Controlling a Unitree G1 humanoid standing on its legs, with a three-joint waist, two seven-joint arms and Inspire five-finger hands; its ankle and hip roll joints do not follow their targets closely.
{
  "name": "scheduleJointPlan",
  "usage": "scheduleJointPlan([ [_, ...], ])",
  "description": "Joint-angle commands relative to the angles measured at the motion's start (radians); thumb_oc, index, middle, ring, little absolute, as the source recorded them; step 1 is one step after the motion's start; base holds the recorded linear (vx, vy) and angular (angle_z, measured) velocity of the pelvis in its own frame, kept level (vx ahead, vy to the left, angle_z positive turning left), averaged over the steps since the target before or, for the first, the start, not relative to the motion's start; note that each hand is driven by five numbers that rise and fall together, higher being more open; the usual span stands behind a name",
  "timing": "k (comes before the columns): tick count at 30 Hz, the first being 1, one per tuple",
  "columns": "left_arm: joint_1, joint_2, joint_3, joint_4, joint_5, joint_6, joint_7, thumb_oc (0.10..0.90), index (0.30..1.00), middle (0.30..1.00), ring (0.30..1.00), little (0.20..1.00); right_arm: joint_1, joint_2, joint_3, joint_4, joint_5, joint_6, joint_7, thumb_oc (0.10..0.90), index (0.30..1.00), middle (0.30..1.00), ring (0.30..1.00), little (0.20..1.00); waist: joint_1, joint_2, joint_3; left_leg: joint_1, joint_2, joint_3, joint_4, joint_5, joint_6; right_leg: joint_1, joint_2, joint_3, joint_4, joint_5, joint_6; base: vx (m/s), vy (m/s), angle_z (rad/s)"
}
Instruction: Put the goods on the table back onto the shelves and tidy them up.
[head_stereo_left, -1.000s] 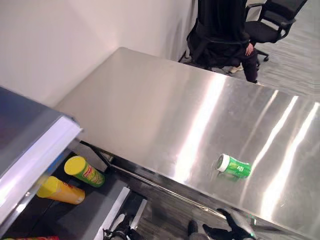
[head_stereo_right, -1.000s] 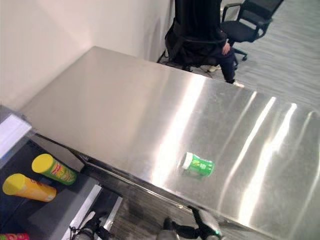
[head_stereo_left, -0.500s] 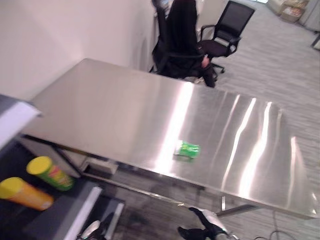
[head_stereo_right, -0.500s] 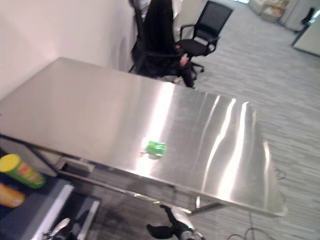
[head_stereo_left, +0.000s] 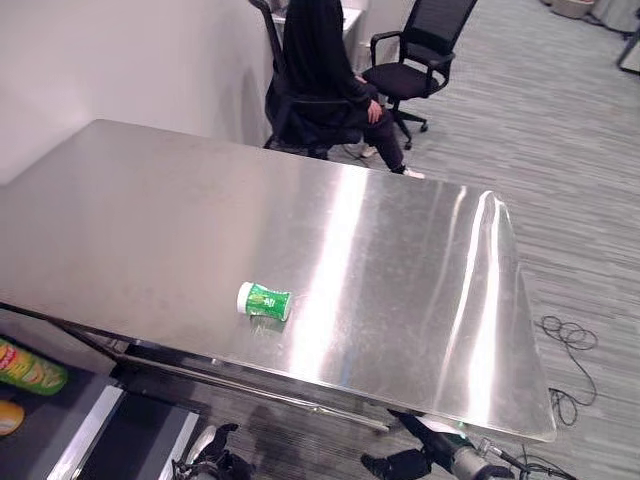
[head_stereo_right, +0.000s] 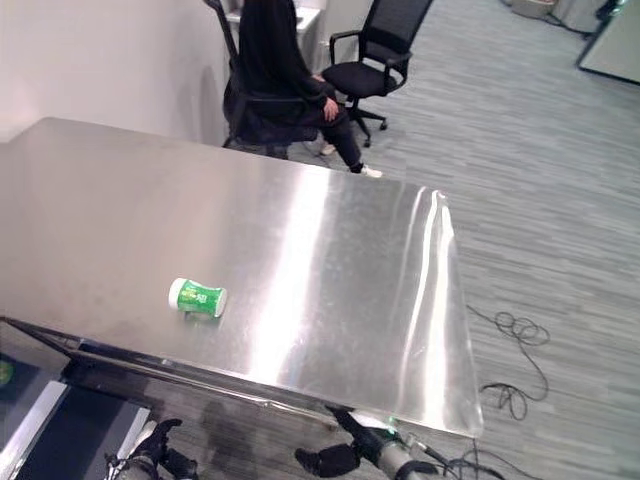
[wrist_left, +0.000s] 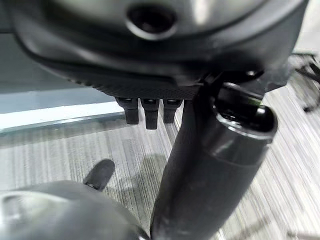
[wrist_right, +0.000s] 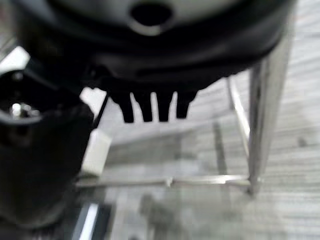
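A small green cylindrical cup with a white lid (head_stereo_left: 264, 301) lies on its side on the brushed stainless-steel table (head_stereo_left: 400, 260). Its body is bright green with pale markings, and the white lid caps one end. Its long axis runs roughly along the table's near edge, the lidded end pointing toward the robot's left and the green base toward its right.

The cup lies above and ahead of both hands, which hang below the near table edge, well apart from it. The dark left hand (head_stereo_left: 205, 457) shows low down, almost directly under the cup; in its wrist view the fingers (wrist_left: 145, 111) reach out straight in a row, slack, with nothing in them. The dark right hand (head_stereo_left: 415, 460) hangs further to the right of the cup, its fingers (wrist_right: 150, 107) likewise straight and relaxed, holding nothing.

Beyond the table's far side, a person in black clothing (head_stereo_left: 325, 60) sits on a black office chair (head_stereo_left: 295, 105); a second black office chair (head_stereo_left: 415, 55) stands just beside.
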Motion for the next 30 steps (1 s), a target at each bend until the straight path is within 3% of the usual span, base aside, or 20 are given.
scheduleJointPlan([
  [1,-0.027,-0.014,-0.032,0.063,-0.024,-0.012,0.009,0.800,0.900,0.900,0.900,0.900,-0.058,0.045,-0.094,-0.120,0.064,-0.103,-0.018,0.800,0.900,0.900,0.900,0.900,0.013,-0.032,-0.004,-0.049,-0.093,-0.090,-0.023,-0.138,-0.065,0.044,-0.145,0.019,0.027,-0.086,0.020,-0.02,0.053,-0.15],
  [6,-0.024,0.006,-0.033,0.055,-0.015,0.000,0.003,0.800,0.900,0.900,0.900,0.900,-0.064,0.070,-0.088,-0.108,0.042,-0.088,-0.007,0.800,0.900,0.900,0.900,0.900,-0.003,-0.034,-0.046,-0.009,-0.115,-0.090,-0.064,-0.144,-0.047,0.030,-0.159,0.022,0.093,-0.111,0.020,0.01,0.034,-0.03],
  [9,-0.010,0.009,-0.002,0.061,-0.060,-0.003,-0.001,0.800,0.900,0.900,0.900,0.900,-0.068,0.096,-0.072,-0.083,0.038,-0.088,-0.014,0.800,0.900,0.900,0.900,0.900,0.014,-0.036,-0.047,-0.012,-0.110,-0.096,-0.063,-0.125,-0.048,0.037,-0.146,0.025,0.092,-0.135,0.009,-0.06,-0.041,0.15],
  [12,0.012,0.008,0.015,0.049,-0.090,-0.011,0.002,0.800,0.900,0.900,0.900,0.900,-0.077,0.096,-0.047,-0.065,0.022,-0.105,-0.023,0.800,0.900,0.900,0.900,0.900,0.053,-0.025,-0.009,-0.063,-0.096,-0.123,-0.076,0.018,-0.092,0.053,-0.100,0.011,0.052,-0.128,-0.011,-0.15,-0.044,0.16],
  [14,0.010,0.008,0.014,0.047,-0.093,-0.013,0.000,0.800,0.900,0.900,0.900,0.900,-0.082,0.092,-0.046,-0.063,0.024,-0.105,-0.024,0.800,0.900,0.900,0.900,0.900,0.056,-0.018,-0.001,-0.079,-0.093,-0.147,-0.080,0.056,-0.114,0.051,-0.091,0.007,0.044,-0.122,-0.013,-0.16,0.014,0.35],
  [15,0.002,0.013,0.019,0.051,-0.112,-0.016,0.001,0.800,0.900,0.900,0.900,0.900,-0.101,0.073,-0.035,-0.062,0.033,-0.107,-0.017,0.800,0.900,0.900,0.900,0.900,0.069,-0.023,0.031,-0.087,-0.109,-0.232,-0.040,0.030,-0.119,0.020,-0.113,0.006,0.037,-0.085,-0.009,-0.31,0.060,0.34],
  [16,0.001,0.011,0.018,0.058,-0.109,-0.016,0.005,0.800,0.900,0.900,0.900,0.900,-0.101,0.070,-0.030,-0.048,0.035,-0.107,-0.014,0.800,0.900,0.900,0.900,0.900,0.056,-0.028,0.035,-0.078,-0.099,-0.230,-0.003,0.000,-0.107,0.010,-0.129,-0.015,0.032,-0.065,-0.005,-0.34,0.072,0.62],
  [17,0.000,0.009,0.016,0.068,-0.105,-0.013,0.008,0.800,0.900,0.900,0.900,0.900,-0.099,0.072,-0.027,-0.031,0.032,-0.107,-0.015,0.800,0.900,0.900,0.900,0.900,0.033,-0.036,0.033,-0.057,-0.073,-0.188,0.040,-0.045,-0.091,0.002,-0.147,-0.042,0.030,-0.049,-0.001,-0.19,0.102,0.48],
  [18,0.003,0.010,0.012,0.074,-0.089,-0.007,0.011,0.800,0.900,0.900,0.900,0.900,-0.084,0.088,-0.046,0.003,0.037,-0.099,-0.020,0.800,0.900,0.900,0.900,0.900,-0.009,-0.043,0.022,0.000,-0.009,-0.117,0.125,-0.130,-0.094,-0.009,-0.165,-0.052,0.042,-0.055,0.000,-0.11,0.145,0.43],
  [19,0.011,0.008,0.011,0.078,-0.085,-0.013,0.017,0.800,0.900,0.900,0.900,0.900,-0.072,0.099,-0.057,0.015,0.036,-0.100,-0.019,0.800,0.900,0.900,0.900,0.900,-0.026,-0.038,0.018,0.038,0.013,-0.091,0.142,-0.169,-0.099,-0.023,-0.168,-0.055,0.065,-0.066,-0.001,-0.03,0.203,0.47],
  [20,0.020,0.002,0.017,0.085,-0.087,-0.008,0.011,0.800,0.900,0.900,0.900,0.900,-0.043,0.104,-0.086,0.014,0.038,-0.101,-0.019,0.800,0.900,0.900,0.900,0.900,-0.056,-0.025,0.003,0.103,-0.007,-0.060,0.095,-0.232,-0.091,-0.041,-0.169,-0.061,0.086,-0.072,0.003,0.01,0.289,0.56],
  [21,0.023,-0.011,0.023,0.093,-0.090,0.004,0.005,0.800,0.900,0.900,0.900,0.900,-0.003,0.122,-0.124,0.022,0.038,-0.089,-0.028,0.800,0.900,0.900,0.900,0.900,-0.075,-0.012,-0.005,0.153,-0.041,-0.030,0.009,-0.295,-0.067,-0.080,-0.209,-0.057,0.151,-0.067,0.017,0.00,0.336,0.59],
  [22,0.019,-0.015,0.021,0.101,-0.089,0.007,0.002,0.800,0.900,0.900,0.900,0.900,0.013,0.134,-0.143,0.030,0.031,-0.079,-0.033,0.800,0.900,0.900,0.900,0.900,-0.089,-0.003,-0.006,0.161,-0.057,-0.018,-0.025,-0.308,-0.064,-0.106,-0.230,-0.056,0.184,-0.054,0.028,-0.03,0.377,0.43],
  [24,0.007,-0.010,-0.002,0.102,-0.050,0.014,-0.002,0.800,0.900,0.900,0.900,0.900,0.042,0.166,-0.203,0.047,0.049,-0.061,-0.052,0.800,0.900,0.900,0.900,0.900,-0.119,-0.004,-0.013,0.189,-0.113,-0.004,-0.111,-0.297,-0.056,-0.158,-0.282,-0.044,0.237,0.035,0.076,-0.05,0.268,0.79],
  [25,0.019,0.006,-0.009,0.088,-0.026,0.011,-0.005,0.800,0.900,0.900,0.900,0.900,0.075,0.190,-0.254,0.043,0.104,-0.064,-0.061,0.800,0.900,0.900,0.900,0.900,-0.126,-0.005,-0.029,0.216,-0.139,0.015,-0.171,-0.280,-0.050,-0.159,-0.294,-0.032,0.201,0.080,0.105,-0.03,0.179,0.83],
  [30,0.050,0.013,0.024,0.096,-0.032,0.008,-0.026,0.800,0.900,0.900,0.900,0.900,0.083,0.161,-0.266,0.005,0.069,-0.074,-0.067,0.800,0.900,0.900,0.900,0.900,-0.107,0.000,-0.055,0.233,-0.163,0.016,-0.234,-0.263,-0.046,-0.136,-0.288,-0.046,0.131,0.068,0.110,-0.03,0.073,0.07],
])
